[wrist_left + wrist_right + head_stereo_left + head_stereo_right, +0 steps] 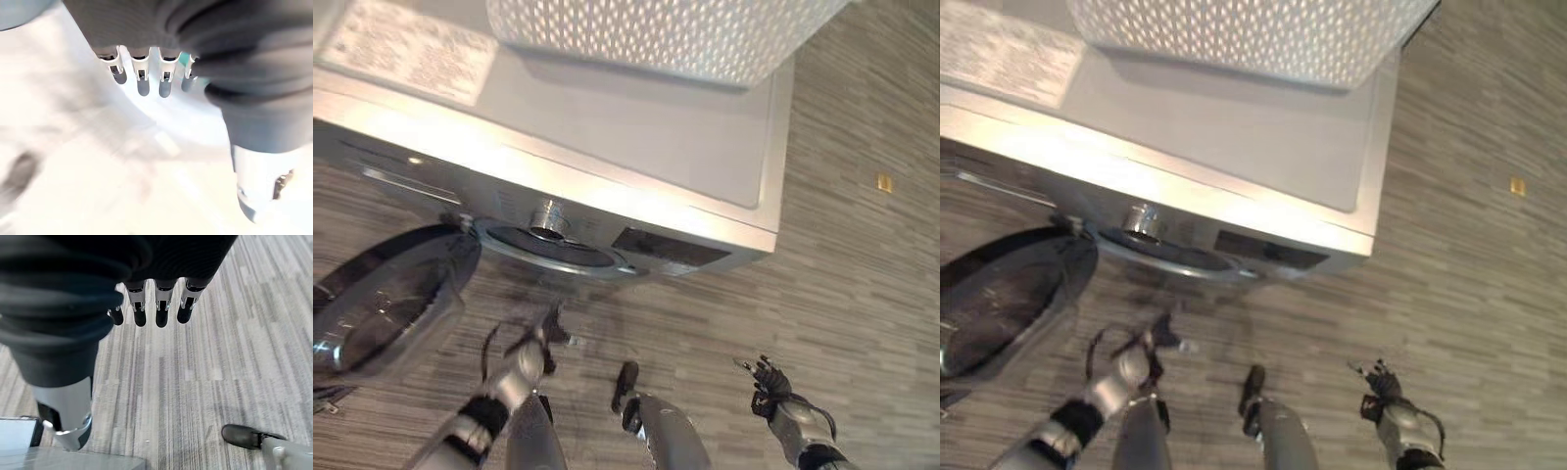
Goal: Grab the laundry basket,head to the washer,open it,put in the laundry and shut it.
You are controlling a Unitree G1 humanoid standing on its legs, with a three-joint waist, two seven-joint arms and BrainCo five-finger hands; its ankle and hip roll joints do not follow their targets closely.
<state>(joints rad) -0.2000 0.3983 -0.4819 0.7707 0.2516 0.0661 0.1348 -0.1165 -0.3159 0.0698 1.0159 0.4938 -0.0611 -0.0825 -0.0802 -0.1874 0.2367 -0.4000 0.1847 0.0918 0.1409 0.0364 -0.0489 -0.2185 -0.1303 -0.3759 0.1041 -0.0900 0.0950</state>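
The white perforated laundry basket [666, 34] stands on top of the silver washer [636, 137]. The washer's round door [382, 304] is swung open to the left, and the dark drum opening [558, 253] shows under the front edge. My left hand [543, 338] hangs low in front of the opening, a little below it, open with its fingers [142, 83] straight and nothing in them. My right hand [766, 384] hangs over the floor to the right of the washer's front, also open, with its fingers [156, 308] relaxed and holding nothing.
A printed label [411, 49] lies on the washer top at the left. A knob [548, 217] and a dark display [671, 250] sit on the front panel. A small yellow mark [884, 182] shows on the striped grey floor [205, 362] at the right.
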